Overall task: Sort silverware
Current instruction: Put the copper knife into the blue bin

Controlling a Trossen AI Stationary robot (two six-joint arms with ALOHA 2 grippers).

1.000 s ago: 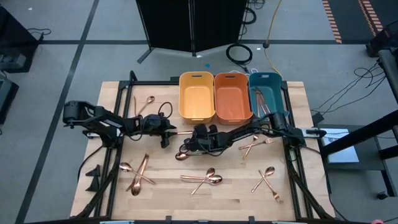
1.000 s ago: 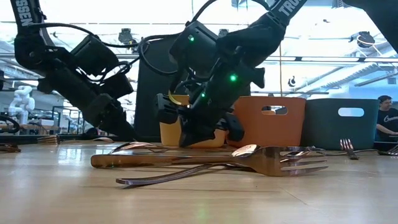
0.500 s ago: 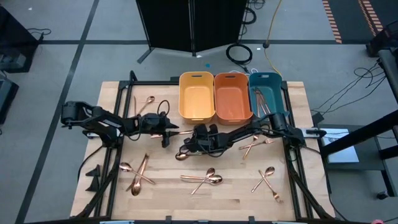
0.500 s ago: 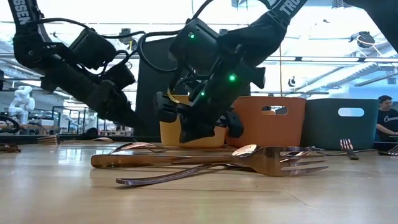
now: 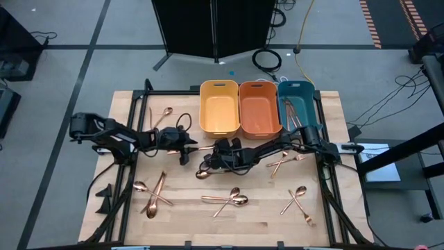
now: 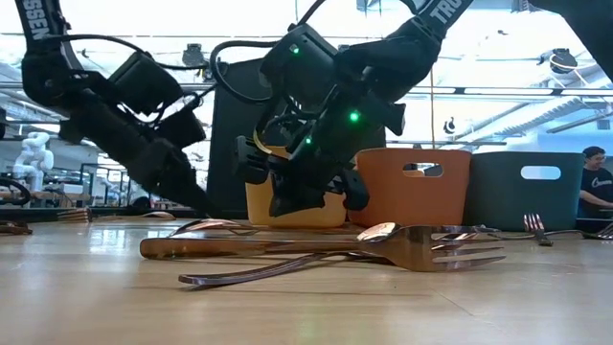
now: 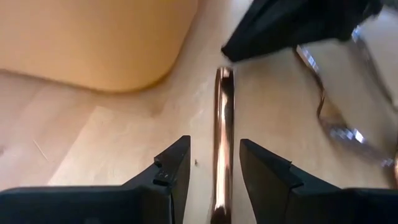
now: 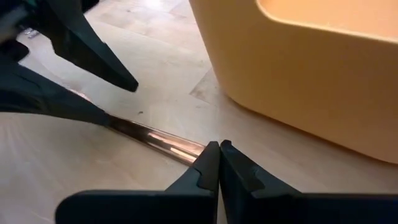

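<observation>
The left hand (image 7: 208,171) is low over the counter (image 5: 125,229), just in front of the yellow bin (image 5: 219,105). Its fingers (image 7: 171,171) are apart, one on each side of a copper piece of silverware (image 7: 222,134). The right hand (image 8: 217,155) is shut and empty, its tips just by the other end of that same piece. More spoons and forks (image 5: 225,199) lie on the near part of the counter, and some sit in the teal bin (image 5: 297,104).

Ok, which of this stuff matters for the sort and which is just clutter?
Job:
- copper utensil, just by the tips of the shut, empty right gripper, with the left gripper open astride it
- loose silverware on the table
- yellow bin, orange bin, teal bin

Lying about:
- coiled cable on the floor
- dark panel
- person in the background
</observation>
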